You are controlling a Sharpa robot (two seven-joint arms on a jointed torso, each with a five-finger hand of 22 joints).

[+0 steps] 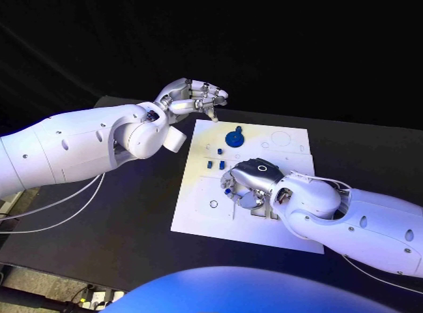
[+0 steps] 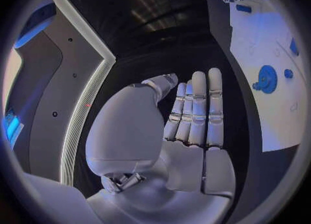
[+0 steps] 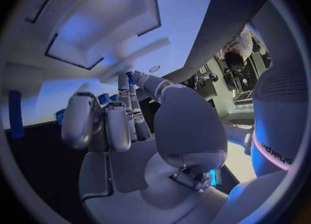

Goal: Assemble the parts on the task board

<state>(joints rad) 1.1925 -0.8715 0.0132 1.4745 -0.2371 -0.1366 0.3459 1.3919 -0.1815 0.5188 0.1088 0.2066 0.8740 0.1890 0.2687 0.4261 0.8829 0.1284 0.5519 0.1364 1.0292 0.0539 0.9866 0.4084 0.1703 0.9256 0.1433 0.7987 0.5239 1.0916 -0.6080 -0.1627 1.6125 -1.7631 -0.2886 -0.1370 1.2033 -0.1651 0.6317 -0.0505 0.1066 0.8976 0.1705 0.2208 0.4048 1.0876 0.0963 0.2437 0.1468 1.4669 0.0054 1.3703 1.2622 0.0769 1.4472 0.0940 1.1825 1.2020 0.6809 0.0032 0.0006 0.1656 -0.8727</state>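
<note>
The task board [image 1: 268, 222], a white plate, lies on the middle of the black table [image 1: 126, 222], its long side running from the table's near edge toward the far edge.

The left hand [image 1: 194, 98] hovers over the table just past the board's far left corner, touching no part. In the left wrist view the left hand [image 2: 188, 125] is flat, its fingers [image 2: 197, 110] straight and close side by side, nothing in the palm. In the head view the fingertips look a bit curled, but still nothing is in them. So it holds nothing.

The right hand [image 1: 251, 181] hovers over the middle of the board, palm toward the plate, fingers bent over a spot with small blue parts [image 1: 228, 192] showing right at the fingertips. In the right wrist view the right hand [image 3: 129, 130] has its fingers [image 3: 126, 105] above the board surface with a bit of blue at the tips; whether it pinches a part, cannot tell.

A round blue gear-like part [image 1: 234, 138] sits on the far half of the board, apart from both hands; it also shows in the left wrist view [image 2: 267, 79]. A few small blue pegs [image 1: 214, 163] stand on the board between the gear-like part and the right hand, near the board's left edge.
</note>
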